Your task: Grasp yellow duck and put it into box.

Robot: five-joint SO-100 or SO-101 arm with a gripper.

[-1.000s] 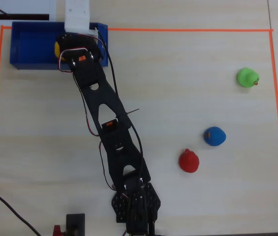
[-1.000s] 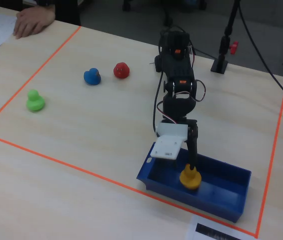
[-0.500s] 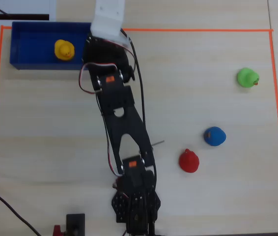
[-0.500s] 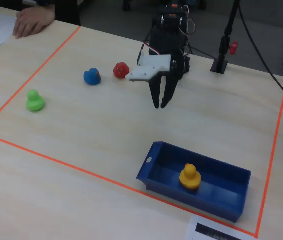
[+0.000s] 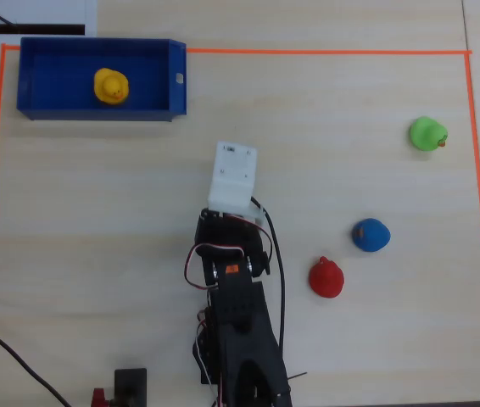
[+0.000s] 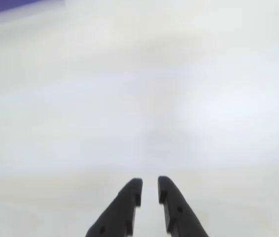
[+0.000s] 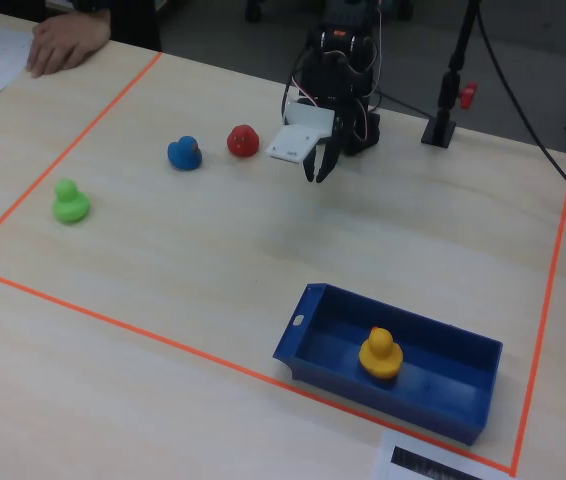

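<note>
The yellow duck [image 5: 111,86] sits upright inside the blue box [image 5: 49,55] at the far left of the overhead view; in the fixed view the duck [image 7: 380,353] is in the box [image 7: 443,412] near the front. My gripper [image 7: 316,172] hangs over bare table between the arm's base and the box. In the wrist view the gripper [image 6: 150,183] has its two black fingers almost together with only a slim gap and nothing between them. In the overhead view the white wrist mount [image 5: 232,176] hides the fingers.
A red duck [image 5: 326,277], a blue duck [image 5: 370,235] and a green duck [image 5: 428,134] stand to the right of the arm in the overhead view. Orange tape [image 5: 325,52] frames the work area. A person's hand [image 7: 68,40] rests at the table's far left edge in the fixed view.
</note>
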